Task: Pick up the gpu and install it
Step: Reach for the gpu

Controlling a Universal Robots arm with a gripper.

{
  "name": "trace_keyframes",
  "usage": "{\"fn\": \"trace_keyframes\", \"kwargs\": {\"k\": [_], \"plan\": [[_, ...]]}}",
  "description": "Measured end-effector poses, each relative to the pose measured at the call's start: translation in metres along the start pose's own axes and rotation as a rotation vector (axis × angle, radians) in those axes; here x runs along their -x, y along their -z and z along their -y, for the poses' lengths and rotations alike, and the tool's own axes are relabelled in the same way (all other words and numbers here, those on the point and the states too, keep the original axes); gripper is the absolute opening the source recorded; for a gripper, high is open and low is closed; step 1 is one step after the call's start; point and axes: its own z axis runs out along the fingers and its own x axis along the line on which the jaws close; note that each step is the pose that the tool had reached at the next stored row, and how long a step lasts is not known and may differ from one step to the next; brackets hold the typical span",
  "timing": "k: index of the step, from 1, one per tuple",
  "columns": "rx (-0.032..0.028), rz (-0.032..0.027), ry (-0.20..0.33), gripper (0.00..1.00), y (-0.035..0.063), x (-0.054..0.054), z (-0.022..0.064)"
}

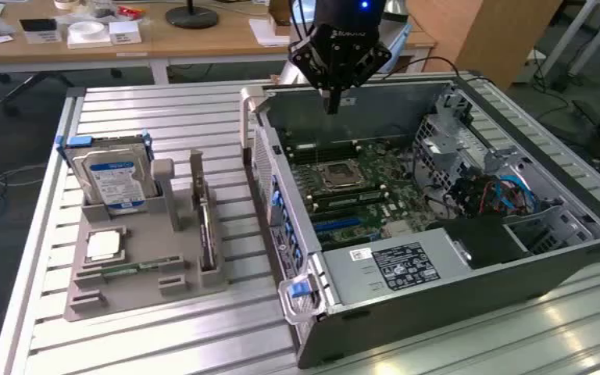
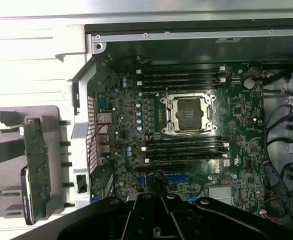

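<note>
The gpu (image 1: 205, 231) stands on edge in a slot of the grey holder (image 1: 138, 293), at the exterior view's left of the open computer case (image 1: 456, 273). In the wrist view the gpu (image 2: 35, 167) shows its circuit-board side, with a dark edge beside it. My gripper (image 1: 331, 103) hangs over the far rim of the case, well away from the card, shut with nothing between its fingers. In the wrist view my gripper (image 2: 165, 202) looks down on the motherboard (image 2: 186, 140) with its bare processor socket (image 2: 189, 114) and blue expansion slots (image 2: 179, 177).
A silver hard drive (image 1: 118, 178) with a blue-white label stands at the holder's far end. A processor chip (image 1: 105, 244) and a green memory stick (image 1: 123, 271) lie in it too. Cables and a drive cage (image 1: 487, 183) fill the case's right side. A cluttered wooden desk (image 1: 175, 39) stands behind.
</note>
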Motion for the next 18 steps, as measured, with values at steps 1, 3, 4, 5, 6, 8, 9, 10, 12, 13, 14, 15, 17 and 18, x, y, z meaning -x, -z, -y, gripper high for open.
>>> {"fn": "trace_keyframes", "kwargs": {"k": [1,3,4,5,6,8,9,10,12,13,14,15,17,18], "plan": [[0.0000,0.0000,0.000,0.11,0.0000,0.000,0.0000],[0.0000,0.0000,0.000,0.11,0.0000,0.000,0.0000],[0.0001,0.0000,0.000,0.11,0.0000,0.000,0.0000],[0.0000,0.0000,0.000,0.11,0.0000,0.000,0.0000],[0.0000,0.0000,0.000,0.11,0.0000,0.000,0.0000],[0.0001,0.0001,0.000,0.11,-0.0001,-0.001,0.0000],[0.0002,0.0000,0.000,0.11,-0.0001,-0.002,0.0001],[0.0001,0.0001,0.000,0.11,-0.0001,-0.002,0.0002],[0.0000,0.0000,0.000,0.11,-0.0001,-0.004,0.0003],[0.0001,0.0001,0.000,0.11,-0.0001,-0.005,0.0004],[0.0001,0.0000,0.000,0.11,-0.0002,-0.006,0.0004],[0.0000,0.0001,0.000,0.11,-0.0002,-0.007,0.0005],[0.0000,0.0000,0.000,0.11,-0.0002,-0.009,0.0007],[0.0000,0.0000,0.000,0.11,-0.0002,-0.010,0.0008]]}}
